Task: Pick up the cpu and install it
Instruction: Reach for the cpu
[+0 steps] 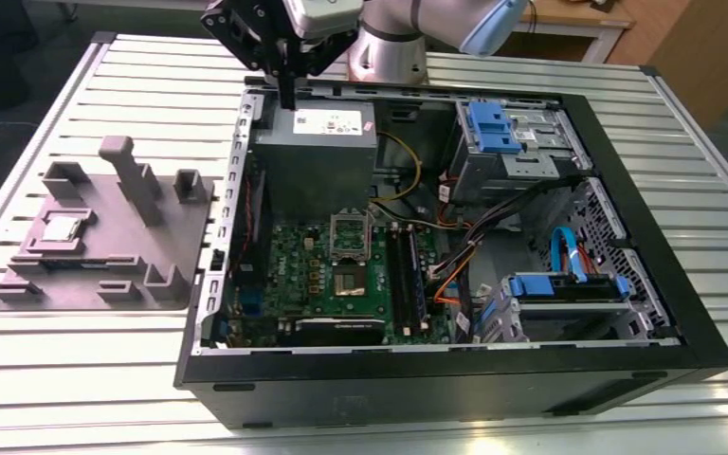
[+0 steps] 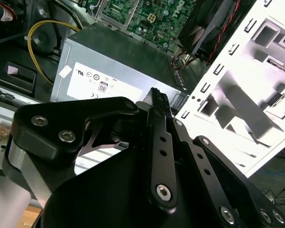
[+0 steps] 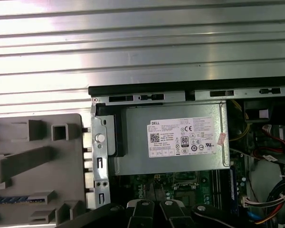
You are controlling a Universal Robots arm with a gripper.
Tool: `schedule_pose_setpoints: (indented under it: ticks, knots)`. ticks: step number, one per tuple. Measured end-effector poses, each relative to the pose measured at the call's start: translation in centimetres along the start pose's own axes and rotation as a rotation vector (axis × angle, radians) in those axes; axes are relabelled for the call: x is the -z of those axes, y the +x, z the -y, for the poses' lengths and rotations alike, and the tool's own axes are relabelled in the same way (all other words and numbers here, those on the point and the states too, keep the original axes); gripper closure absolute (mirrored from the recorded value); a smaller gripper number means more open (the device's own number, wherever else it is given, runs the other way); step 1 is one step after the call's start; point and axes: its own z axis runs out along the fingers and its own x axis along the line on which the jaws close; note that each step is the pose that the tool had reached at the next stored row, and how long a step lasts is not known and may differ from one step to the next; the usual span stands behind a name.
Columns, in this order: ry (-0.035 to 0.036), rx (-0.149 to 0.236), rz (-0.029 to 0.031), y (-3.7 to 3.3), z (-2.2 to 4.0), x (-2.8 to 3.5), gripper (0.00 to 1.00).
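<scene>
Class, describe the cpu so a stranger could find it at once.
Beside the open black computer case, on the exterior view's left, a flat grey moulded tray lies on the ribbed metal table. In that tray's half away from the case rests the cpu, a small thin square chip. Its pale silvery top stands out from the dull grey posts around it.

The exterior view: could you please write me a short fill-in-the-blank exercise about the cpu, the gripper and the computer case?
1. The cpu rests on the grey fixture, to the exterior view's ___ of the computer case.
2. The gripper hangs nearest the grey box bearing a ___ label.
3. The motherboard in the case is ___.
Missing words: left; white; green.
</scene>
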Motion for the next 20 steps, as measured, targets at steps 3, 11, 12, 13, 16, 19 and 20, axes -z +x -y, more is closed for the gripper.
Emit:
schedule_pose_setpoints:
  ticks: [3, 11, 12, 13, 16, 19, 20]
  knots:
    - [0.0000, 0.000, -0.0001, 0.15, 0.01, 0.00, 0.90]
    - [0.0000, 0.000, 0.0000, 0.61, 0.05, 0.00, 0.90]
    - [0.0000, 0.000, 0.0000, 0.67, 0.05, 0.00, 0.90]
    - [0.0000, 0.000, 0.0000, 0.72, 0.06, 0.00, 0.90]
    - [0.0000, 0.000, 0.0000, 0.87, 0.07, -0.01, 0.90]
    - [0.0001, 0.000, 0.0000, 1.04, 0.08, -0.01, 0.90]
    - [0.0000, 0.000, 0.0000, 1.08, 0.08, 0.00, 0.90]
